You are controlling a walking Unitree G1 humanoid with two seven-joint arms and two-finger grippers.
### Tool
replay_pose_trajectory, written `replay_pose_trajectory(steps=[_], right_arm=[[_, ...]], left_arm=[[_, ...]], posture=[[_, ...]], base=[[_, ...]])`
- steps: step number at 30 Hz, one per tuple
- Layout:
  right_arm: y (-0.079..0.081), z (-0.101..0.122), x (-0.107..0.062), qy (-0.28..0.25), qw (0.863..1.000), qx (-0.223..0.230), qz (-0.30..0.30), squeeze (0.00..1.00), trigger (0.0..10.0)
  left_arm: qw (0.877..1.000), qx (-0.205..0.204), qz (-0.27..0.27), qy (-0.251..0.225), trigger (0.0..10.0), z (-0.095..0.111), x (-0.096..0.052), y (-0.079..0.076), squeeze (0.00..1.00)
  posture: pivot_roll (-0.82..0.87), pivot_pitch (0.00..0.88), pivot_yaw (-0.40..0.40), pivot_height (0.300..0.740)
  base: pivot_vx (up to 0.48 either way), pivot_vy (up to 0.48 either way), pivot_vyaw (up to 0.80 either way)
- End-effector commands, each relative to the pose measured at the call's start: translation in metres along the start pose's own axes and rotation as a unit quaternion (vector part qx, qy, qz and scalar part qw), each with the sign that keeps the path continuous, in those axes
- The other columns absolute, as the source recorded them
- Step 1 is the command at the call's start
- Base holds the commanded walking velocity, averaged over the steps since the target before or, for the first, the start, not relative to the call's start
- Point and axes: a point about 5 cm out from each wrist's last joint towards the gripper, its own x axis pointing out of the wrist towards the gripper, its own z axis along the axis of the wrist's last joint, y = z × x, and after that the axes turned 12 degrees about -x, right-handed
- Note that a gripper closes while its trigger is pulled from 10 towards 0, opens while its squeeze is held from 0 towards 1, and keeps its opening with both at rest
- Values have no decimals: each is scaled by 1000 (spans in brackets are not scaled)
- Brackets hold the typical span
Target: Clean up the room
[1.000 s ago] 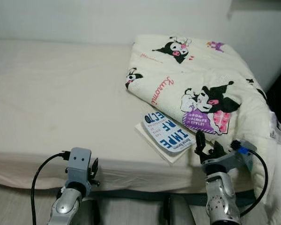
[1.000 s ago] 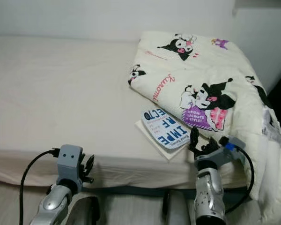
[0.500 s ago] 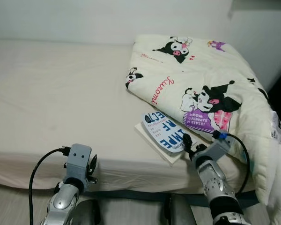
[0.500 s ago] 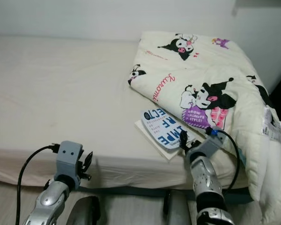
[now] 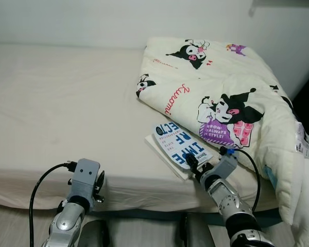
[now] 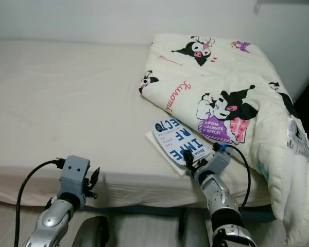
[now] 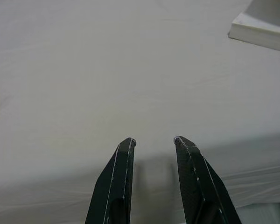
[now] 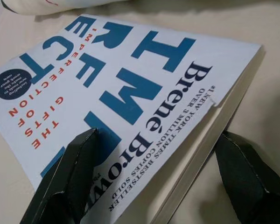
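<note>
Right wrist view puts the right gripper (image 8: pixel 151 186) wide open, one finger (image 8: pixel 67 172) over the cover and the other beside the page edge – straddling the book's (image 5: pixel 181 149) near corner, holding nothing yet. The book lies flat on the bed (image 5: pixel 62 113) near its front edge, its far end tucked against the folded blanket (image 5: pixel 221 98). The left gripper (image 7: pixel 154 144) hovers part-open, empty, over bare sheet. Whether either finger touches the book – I cannot tell.

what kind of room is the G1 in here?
Most likely a bedroom. A wide bed with a plain cream sheet fills the scene, a folded cream quilt printed with cartoon characters lies on it, and a white paperback with blue lettering rests beside the quilt.
</note>
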Motion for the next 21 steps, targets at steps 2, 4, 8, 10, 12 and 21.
replay_pose_trajectory(steps=[2,4,8,10,12,21], right_arm=[[3,-28,-3,61,996,57,11,0,10000],[3,-36,-6,72,992,99,22,0,10000],[-1,-41,-9,69,984,164,20,0,10000],[-2,-41,-10,66,981,180,19,0,10000],[-4,-39,-10,59,975,214,21,0,10000],[-3,-28,-5,35,973,229,28,0,10000]], left_arm=[[1000,20,-12,7,10000,-4,-4,0,0],[999,27,-19,7,10000,-5,-6,-2,0],[999,36,-27,6,10000,-6,-7,-5,0],[999,39,-30,6,10000,-6,-7,-6,0],[998,43,-36,5,10000,-6,-7,-8,0],[998,50,-37,2,10000,-5,-5,-8,0]], posture=[[60,138,-36,565],[61,137,-36,565],[62,137,-32,565],[61,137,-31,565],[61,136,-29,565],[64,138,-25,565]], base=[[0,0,0],[0,0,0],[0,0,0],[0,0,0],[0,0,0],[0,0,0]])
